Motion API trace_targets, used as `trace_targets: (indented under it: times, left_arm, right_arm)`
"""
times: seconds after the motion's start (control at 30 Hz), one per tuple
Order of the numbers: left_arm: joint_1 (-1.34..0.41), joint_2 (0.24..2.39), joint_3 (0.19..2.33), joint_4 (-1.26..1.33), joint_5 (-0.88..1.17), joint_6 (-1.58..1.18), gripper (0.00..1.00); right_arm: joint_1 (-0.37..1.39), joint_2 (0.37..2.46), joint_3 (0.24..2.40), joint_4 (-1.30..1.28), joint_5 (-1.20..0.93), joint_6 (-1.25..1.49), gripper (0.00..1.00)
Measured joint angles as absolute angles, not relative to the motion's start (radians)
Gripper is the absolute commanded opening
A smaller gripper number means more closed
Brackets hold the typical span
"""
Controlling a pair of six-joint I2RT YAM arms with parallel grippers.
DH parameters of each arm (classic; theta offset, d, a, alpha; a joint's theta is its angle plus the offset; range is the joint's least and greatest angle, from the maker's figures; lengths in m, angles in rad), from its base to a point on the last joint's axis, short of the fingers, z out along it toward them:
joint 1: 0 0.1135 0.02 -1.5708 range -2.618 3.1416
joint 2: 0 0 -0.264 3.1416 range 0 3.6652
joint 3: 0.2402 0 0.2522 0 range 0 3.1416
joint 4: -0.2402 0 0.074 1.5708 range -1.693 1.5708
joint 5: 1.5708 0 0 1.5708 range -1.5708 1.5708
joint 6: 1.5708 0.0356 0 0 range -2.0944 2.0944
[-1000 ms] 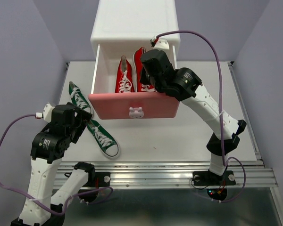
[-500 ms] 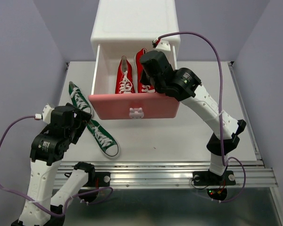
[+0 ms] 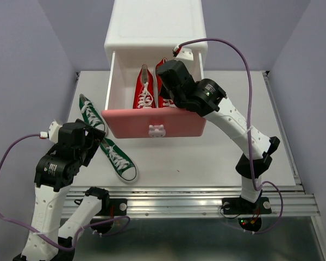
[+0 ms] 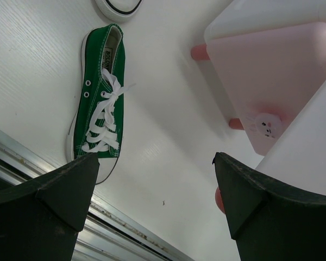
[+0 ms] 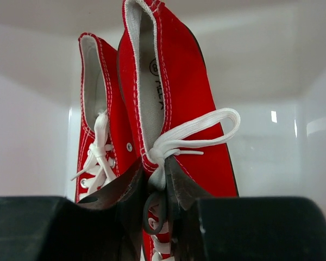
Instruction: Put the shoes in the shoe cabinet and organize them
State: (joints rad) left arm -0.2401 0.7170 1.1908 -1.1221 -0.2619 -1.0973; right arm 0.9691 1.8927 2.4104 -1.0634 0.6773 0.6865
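— Two red sneakers (image 3: 144, 89) lie side by side in the open drawer (image 3: 155, 122) of the shoe cabinet (image 3: 155, 24). The right gripper (image 5: 155, 185) is pinched narrow on the laces (image 5: 190, 128) of the one nearer the cabinet's right wall.
— And the green sneakers (image 3: 118, 159)?
— On the table (image 3: 206, 157), just left of the cabinet. The left gripper (image 4: 155, 163) hangs over them, spread wide and empty.
— Where would you grab one?
— Light, floppy canvas, I'd judge, and laces slip. Pinch the firmer side wall at the shoe's opening.
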Motion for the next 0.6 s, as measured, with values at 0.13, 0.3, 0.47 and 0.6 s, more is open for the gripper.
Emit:
trace_targets:
  times: [0.13, 0.3, 0.47, 0.6]
  left_arm:
    - [-0.24, 0.717, 1.191, -1.122, -0.262, -1.097, 0.99]
    - [-0.24, 0.717, 1.191, -1.122, -0.263, -1.097, 0.99]
    - [-0.24, 0.717, 1.191, -1.122, -0.263, -1.093, 0.99]
    - [-0.24, 0.717, 1.191, -1.122, -0.265, -1.092, 0.99]
  right_arm:
    - [0.969, 1.911, 2.407, -1.059, 0.698, 0.685, 0.24]
    - [0.968, 1.935, 2.407, -1.046, 0.718, 0.669, 0.28]
    - [0.968, 1.94, 2.407, -1.037, 0.733, 0.638, 0.29]
    - [0.969, 1.943, 2.407, -1.034, 0.738, 0.619, 0.38]
